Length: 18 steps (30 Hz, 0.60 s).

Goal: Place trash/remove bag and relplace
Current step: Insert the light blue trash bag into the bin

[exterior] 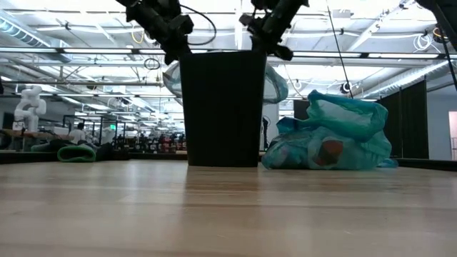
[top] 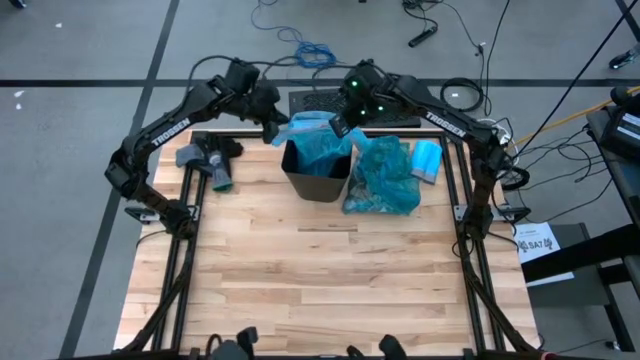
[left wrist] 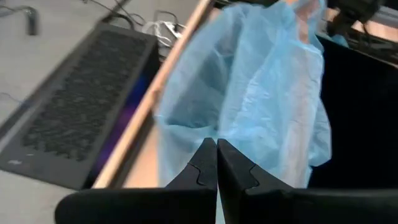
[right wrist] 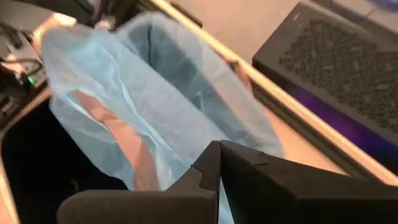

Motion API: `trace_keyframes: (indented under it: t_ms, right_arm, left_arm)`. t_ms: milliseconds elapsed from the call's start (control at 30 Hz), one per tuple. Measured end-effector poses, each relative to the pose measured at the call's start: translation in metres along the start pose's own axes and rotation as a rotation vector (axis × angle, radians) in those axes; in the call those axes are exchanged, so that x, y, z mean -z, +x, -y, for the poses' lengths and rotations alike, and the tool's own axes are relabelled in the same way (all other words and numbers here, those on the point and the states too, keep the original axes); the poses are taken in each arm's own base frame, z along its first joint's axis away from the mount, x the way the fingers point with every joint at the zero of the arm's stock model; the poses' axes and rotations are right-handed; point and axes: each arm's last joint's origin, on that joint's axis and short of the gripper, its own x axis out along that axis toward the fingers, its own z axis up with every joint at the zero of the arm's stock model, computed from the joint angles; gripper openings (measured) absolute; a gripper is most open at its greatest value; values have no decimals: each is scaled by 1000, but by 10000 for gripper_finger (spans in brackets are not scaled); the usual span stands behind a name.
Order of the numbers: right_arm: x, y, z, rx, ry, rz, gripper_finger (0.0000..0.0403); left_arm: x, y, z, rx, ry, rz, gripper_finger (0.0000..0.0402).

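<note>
Bag [top: 385,180]: full, out, beside bin [top: 317,172]. Fresh liner [left wrist: 261,93]: pinched by left gripper [left wrist: 216,163] and right gripper [right wrist: 219,163], both clamped. Advice: spread mouth evenly over rim.

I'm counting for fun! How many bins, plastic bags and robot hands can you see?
Black bin: 1
Plastic bags: 2 (pale blue bag, teal bag)
Robot hands: 2 (left hand, right hand)
Total: 5
</note>
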Motion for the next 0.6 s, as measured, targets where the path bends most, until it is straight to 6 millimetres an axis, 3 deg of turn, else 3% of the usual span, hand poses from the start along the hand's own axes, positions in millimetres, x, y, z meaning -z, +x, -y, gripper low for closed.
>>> trace_keyframes:
  t_ms: [167,433,600]
  right_arm:
    - [6,17,-2,-88,-14,-110,0]
    - [27,12,-17,-282,-78,-319,0]
    - [37,10,-32,-324,-140,-375,0]
  left_arm:
    - [2,15,7,107,-8,-30,0]
    - [13,11,21,347,-97,-104,0]
    - [22,8,25,393,-165,-189,0]
